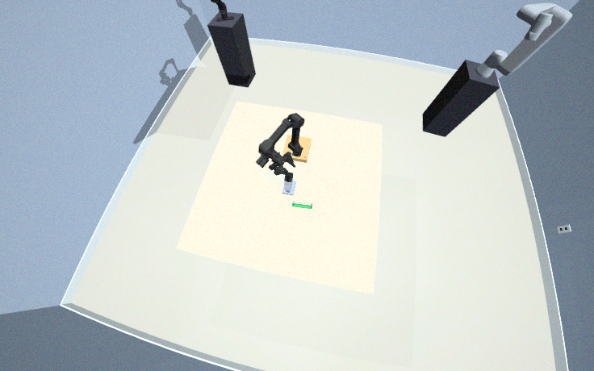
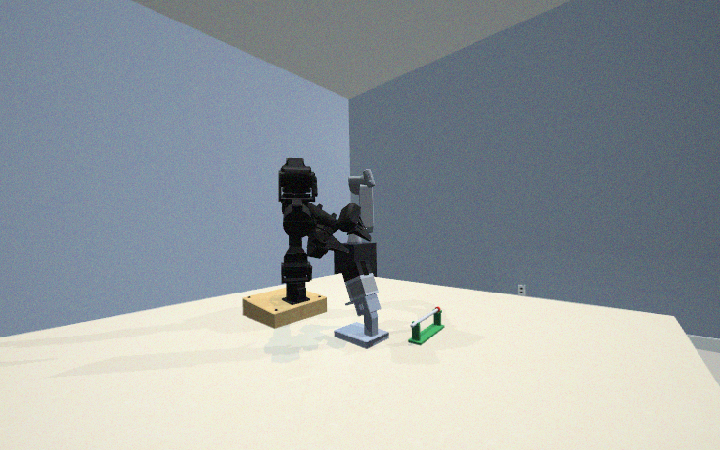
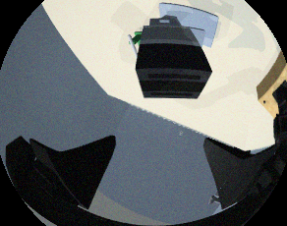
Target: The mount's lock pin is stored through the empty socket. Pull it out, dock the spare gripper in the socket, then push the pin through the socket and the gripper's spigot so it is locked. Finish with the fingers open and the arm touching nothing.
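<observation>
The mount's blue-grey base (image 1: pixel 293 187) (image 2: pixel 349 334) (image 3: pixel 190 16) stands in front of the arm, with a post leaning up from it. The spare gripper (image 1: pixel 288 177) (image 2: pixel 355 269) (image 3: pixel 173 58), a black body, sits tilted at the post's top, seemingly in the socket; how deep is hidden. The lock pin (image 2: pixel 426 318), pale with a red end, lies across the green rack (image 1: pixel 302 206) (image 2: pixel 427 334) (image 3: pixel 138 35) beside the mount, outside the socket. My gripper (image 1: pixel 289 169) (image 2: pixel 357 245) (image 3: pixel 161 142) is open and empty, its fingertips just above and behind the spare gripper's black end.
The arm's wooden base block (image 1: pixel 307 147) (image 2: pixel 295 313) (image 3: pixel 268 84) is behind the mount. Two dark pedestals (image 1: pixel 234 50) (image 1: pixel 461 101) with other arms stand far back. The green rack is the nearest obstacle to the mount.
</observation>
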`<state>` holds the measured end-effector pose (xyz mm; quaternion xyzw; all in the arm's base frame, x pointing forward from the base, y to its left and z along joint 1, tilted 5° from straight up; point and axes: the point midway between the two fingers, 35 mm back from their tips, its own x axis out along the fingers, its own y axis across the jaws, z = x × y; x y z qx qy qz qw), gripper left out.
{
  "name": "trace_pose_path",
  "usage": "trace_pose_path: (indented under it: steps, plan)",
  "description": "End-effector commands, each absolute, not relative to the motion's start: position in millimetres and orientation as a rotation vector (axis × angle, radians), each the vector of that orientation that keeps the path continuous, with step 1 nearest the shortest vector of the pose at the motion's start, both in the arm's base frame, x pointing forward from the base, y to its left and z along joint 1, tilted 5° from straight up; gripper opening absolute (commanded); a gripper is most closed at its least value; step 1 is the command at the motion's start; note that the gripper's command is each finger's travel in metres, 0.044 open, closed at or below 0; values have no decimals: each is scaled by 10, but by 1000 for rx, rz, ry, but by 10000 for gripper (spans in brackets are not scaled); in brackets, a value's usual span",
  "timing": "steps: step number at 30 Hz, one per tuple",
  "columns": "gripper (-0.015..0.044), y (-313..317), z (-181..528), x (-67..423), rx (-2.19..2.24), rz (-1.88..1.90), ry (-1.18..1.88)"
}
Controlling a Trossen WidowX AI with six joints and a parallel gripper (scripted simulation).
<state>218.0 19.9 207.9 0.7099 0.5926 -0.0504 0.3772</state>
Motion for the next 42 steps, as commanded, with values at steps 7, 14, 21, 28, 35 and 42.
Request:
trace_pose_path:
  steps: [7,14,21,28,35,42]
  plan:
    - [440,235,2268,2168,1823,-149,1469]
    - [440,256,2395,2160,1828,-160,1437]
    - [361,393,2310,2132,1813,-172,1451]
    - [180,1029,2340,1909,1837,-148,1441]
    - [180,999,2346,1882,1811,-171,1448]
    - [180,956,2267,2230,1178,4,1409]
